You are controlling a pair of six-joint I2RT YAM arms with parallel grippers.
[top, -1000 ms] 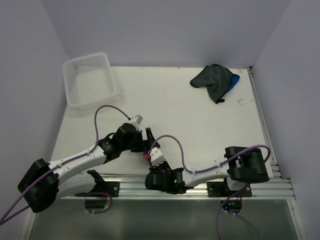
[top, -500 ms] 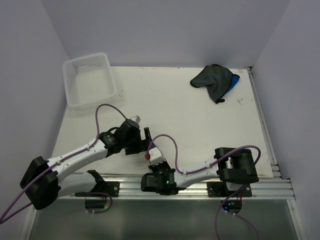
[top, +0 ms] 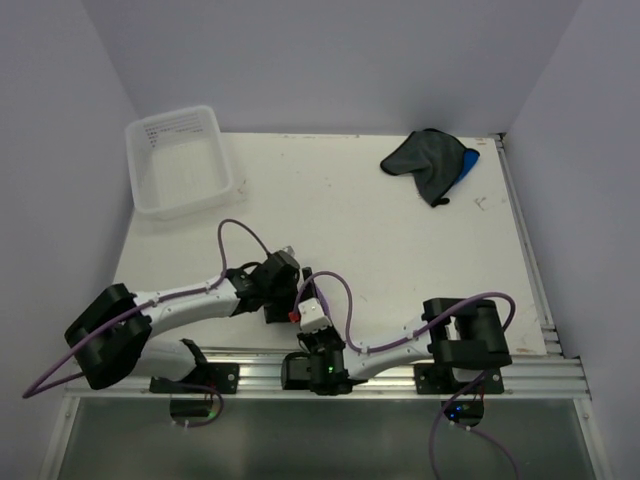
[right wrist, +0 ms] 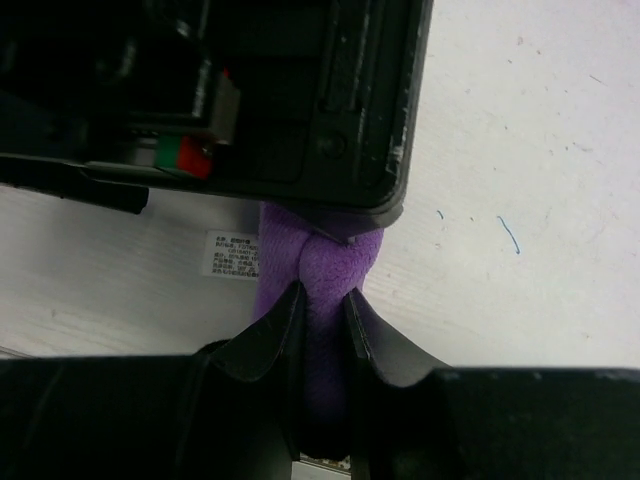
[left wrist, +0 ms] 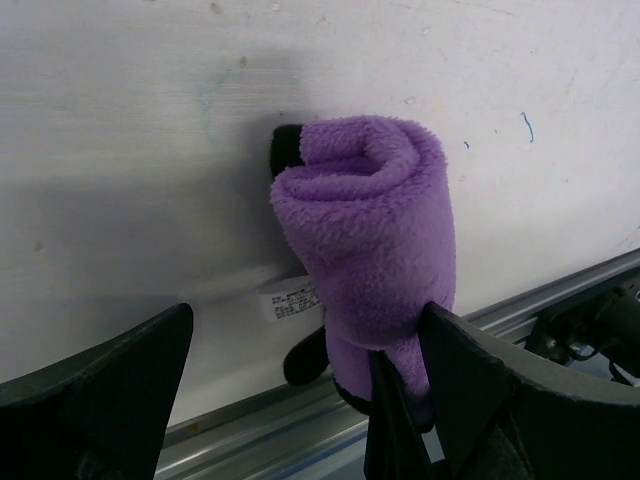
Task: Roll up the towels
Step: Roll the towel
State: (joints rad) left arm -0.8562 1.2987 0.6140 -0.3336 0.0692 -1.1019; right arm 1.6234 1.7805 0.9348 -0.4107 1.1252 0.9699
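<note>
At about 6 o'clock on the white table (top: 350,230), close to the metal rail (top: 400,357) along its near edge, the two grippers meet over the purple towel (left wrist: 372,240). This towel is wound into a tight tube, and the spiral of its end faces up in the left wrist view. The right gripper (right wrist: 320,310) is clamped on it, with both black fingers (right wrist: 272,338) pressed into the fleece at one end of the roll. The left gripper (left wrist: 305,330) stands wide apart and holds nothing. Its 3 o'clock finger lies against the lower end of the roll, and its 9 o'clock finger is well clear of it. A small white label (left wrist: 288,300) lies on the table just beside the roll at 8 o'clock. Whether the roll rests on the table or hangs just above it, I cannot tell.

Far off at 1 o'clock lies the dark grey towel (top: 422,160), crumpled, with the blue towel (top: 470,160) showing from under its 3 o'clock side. The clear plastic tub (top: 135,175) sits at 10 o'clock.
</note>
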